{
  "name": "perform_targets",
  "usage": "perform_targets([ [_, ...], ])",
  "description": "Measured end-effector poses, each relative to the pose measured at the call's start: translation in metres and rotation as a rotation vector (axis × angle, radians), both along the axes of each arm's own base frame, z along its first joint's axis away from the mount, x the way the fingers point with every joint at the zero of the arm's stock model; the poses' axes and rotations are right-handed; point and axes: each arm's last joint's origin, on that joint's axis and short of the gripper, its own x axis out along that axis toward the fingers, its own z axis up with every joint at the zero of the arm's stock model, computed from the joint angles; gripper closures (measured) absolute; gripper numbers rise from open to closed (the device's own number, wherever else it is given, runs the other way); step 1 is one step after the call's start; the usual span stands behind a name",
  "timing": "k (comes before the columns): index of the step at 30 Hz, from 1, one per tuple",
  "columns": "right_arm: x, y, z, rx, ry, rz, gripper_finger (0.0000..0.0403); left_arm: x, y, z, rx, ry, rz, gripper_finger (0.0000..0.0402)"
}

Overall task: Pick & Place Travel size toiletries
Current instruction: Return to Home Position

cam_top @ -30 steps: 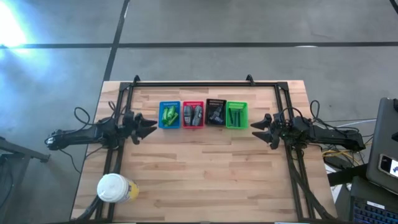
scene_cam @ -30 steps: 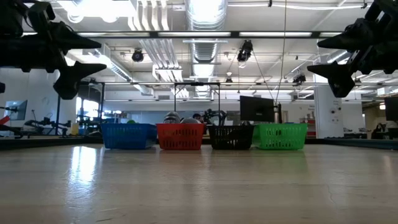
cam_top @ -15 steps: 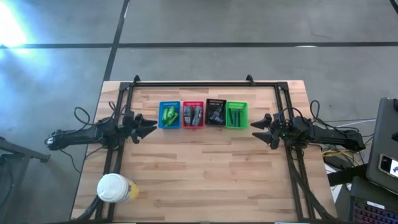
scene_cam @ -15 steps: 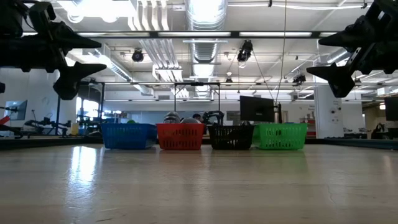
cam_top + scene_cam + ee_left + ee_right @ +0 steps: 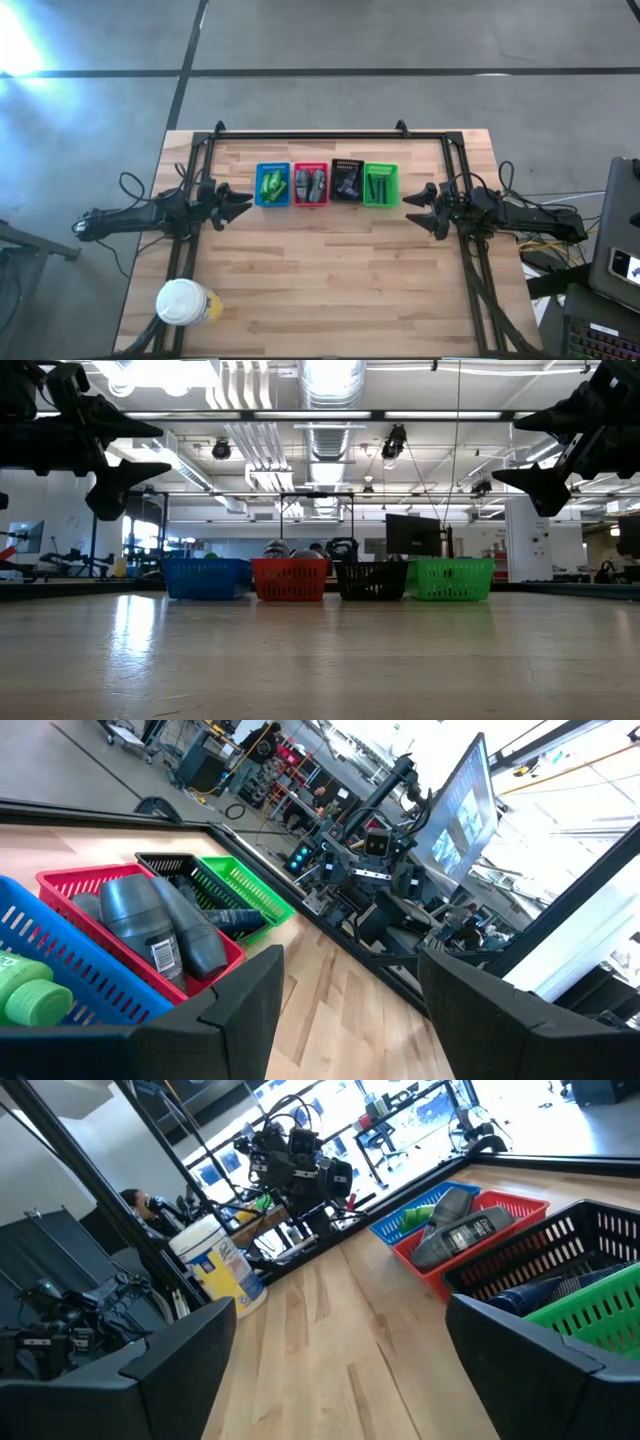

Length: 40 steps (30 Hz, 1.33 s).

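Note:
The toiletries lie sorted in four small baskets in a row at the table's far middle: bright green tubes (image 5: 271, 184) in the blue basket (image 5: 272, 187), grey tubes (image 5: 310, 183) in the red one (image 5: 311, 185), dark tubes (image 5: 346, 183) in the black one (image 5: 347, 181), thin dark sticks (image 5: 379, 186) in the green one (image 5: 381, 186). My left gripper (image 5: 240, 206) hovers open left of the row, above the table. My right gripper (image 5: 415, 208) hovers open right of it. Neither holds anything.
A white-lidded tub (image 5: 184, 303) stands near the table's near left corner. A black frame (image 5: 320, 135) runs along the far edge and down both sides. Bare wood spreads across the middle and near part of the table.

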Motion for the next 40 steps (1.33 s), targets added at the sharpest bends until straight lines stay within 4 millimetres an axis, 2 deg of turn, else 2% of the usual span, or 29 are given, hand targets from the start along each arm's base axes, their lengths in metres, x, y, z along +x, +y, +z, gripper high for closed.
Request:
perform_targets([
  [6, 0.0000, 0.0000, 0.0000, 0.000, 0.000, 0.000, 0.0047, 0.0000, 0.0000, 0.0000, 0.000, 0.000, 0.000, 0.0164],
  [40, 0.0000, 0.0000, 0.0000, 0.000, 0.000, 0.000, 0.0130, 0.0000, 0.0000, 0.0001, 0.000, 0.000, 0.000, 0.0164],
])
